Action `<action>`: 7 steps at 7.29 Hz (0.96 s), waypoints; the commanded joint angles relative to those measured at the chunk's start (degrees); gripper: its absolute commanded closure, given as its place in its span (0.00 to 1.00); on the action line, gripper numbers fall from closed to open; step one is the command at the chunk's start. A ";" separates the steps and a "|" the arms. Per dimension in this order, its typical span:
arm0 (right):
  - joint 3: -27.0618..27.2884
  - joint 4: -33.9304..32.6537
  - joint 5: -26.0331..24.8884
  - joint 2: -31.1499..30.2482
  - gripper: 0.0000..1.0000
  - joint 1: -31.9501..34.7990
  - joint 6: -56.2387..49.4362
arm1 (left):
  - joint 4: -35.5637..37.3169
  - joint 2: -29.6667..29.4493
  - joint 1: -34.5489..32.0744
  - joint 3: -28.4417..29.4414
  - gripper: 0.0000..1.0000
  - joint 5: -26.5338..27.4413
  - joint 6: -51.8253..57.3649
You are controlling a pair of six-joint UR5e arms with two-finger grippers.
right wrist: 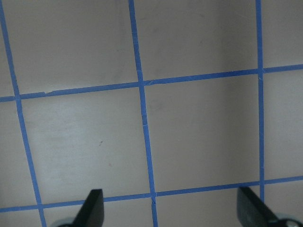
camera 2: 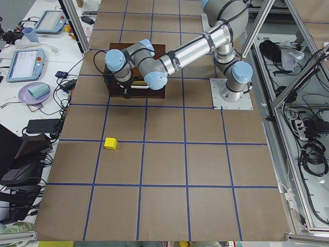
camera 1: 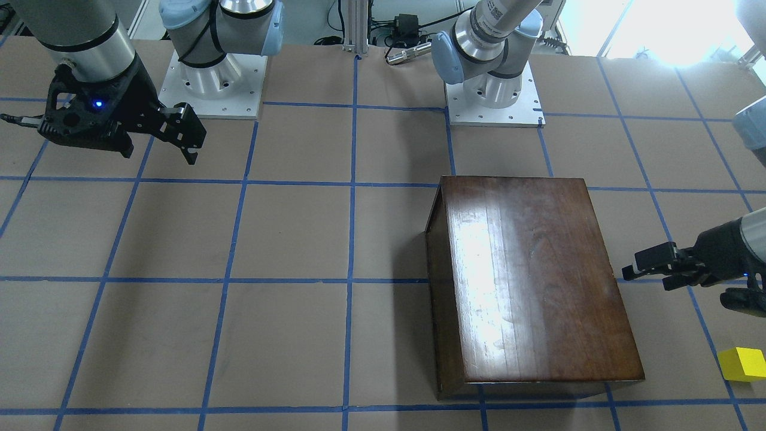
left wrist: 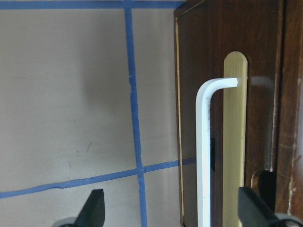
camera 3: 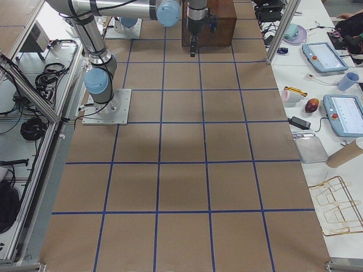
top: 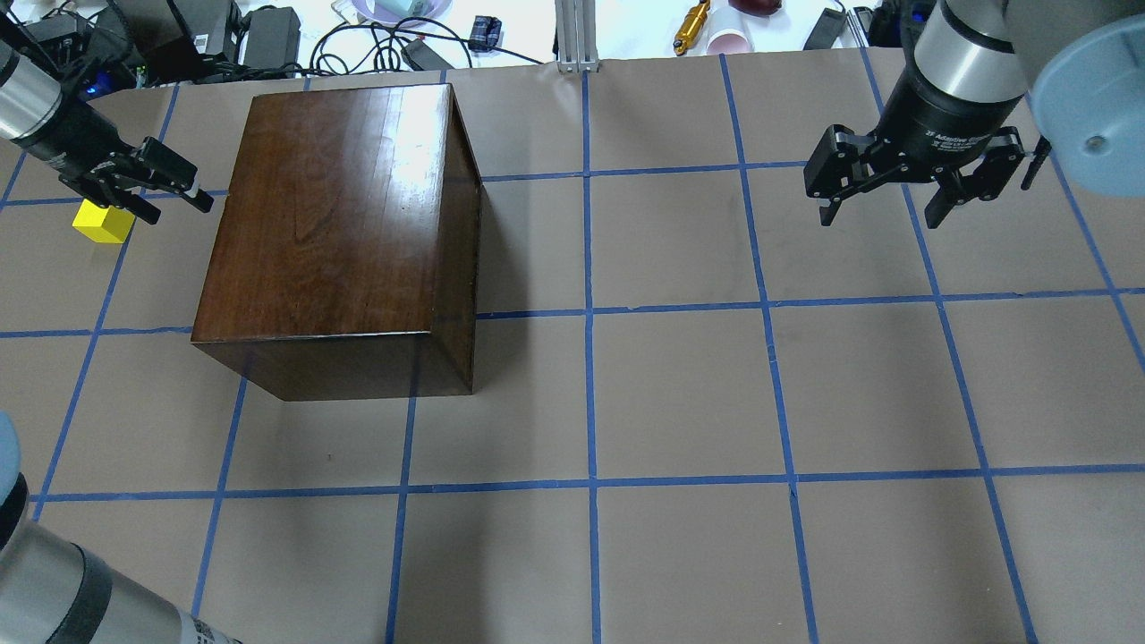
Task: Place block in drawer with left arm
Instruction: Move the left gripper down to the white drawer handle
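The yellow block (top: 103, 222) lies on the table left of the dark-brown cabinet (top: 331, 215); it also shows in the front view (camera 1: 742, 364) and the left view (camera 2: 110, 143). The drawer is shut, so only its dark front (left wrist: 189, 71) shows, with a pale metal pull (left wrist: 203, 156) on a brass plate. My left gripper (top: 179, 210) is open and empty. It points down beside the drawer front, a short way off, and the pull sits between its fingertips (left wrist: 94, 210) in the wrist view. The block is beside this gripper, untouched. My right gripper (top: 881, 219) is open and empty, far right above the table.
The table is brown paper with a blue tape grid (top: 588, 313). The two arm bases (camera 1: 209, 78) (camera 1: 494, 96) stand at the robot's side. Cables, cups and gear (top: 376, 36) lie beyond the far edge, behind the cabinet.
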 commanded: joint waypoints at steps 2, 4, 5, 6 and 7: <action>0.00 0.00 0.00 0.00 0.00 0.00 0.00 | 0.29 -1.82 0.37 -1.88 0.00 -1.34 1.27; 0.00 0.00 0.00 0.00 0.00 0.00 0.00 | 1.00 -2.09 0.37 -3.38 0.00 -1.34 1.27; 0.00 0.00 0.00 0.00 0.00 0.00 0.00 | 1.00 -2.35 0.37 -3.39 0.00 -1.34 1.18; 0.09 0.00 0.00 0.00 0.00 0.00 0.00 | 1.09 -2.79 0.37 -3.39 0.00 -1.34 1.18; 0.00 0.00 -0.09 0.00 0.00 0.00 0.00 | 1.35 -2.97 0.37 -3.39 0.04 -1.25 1.09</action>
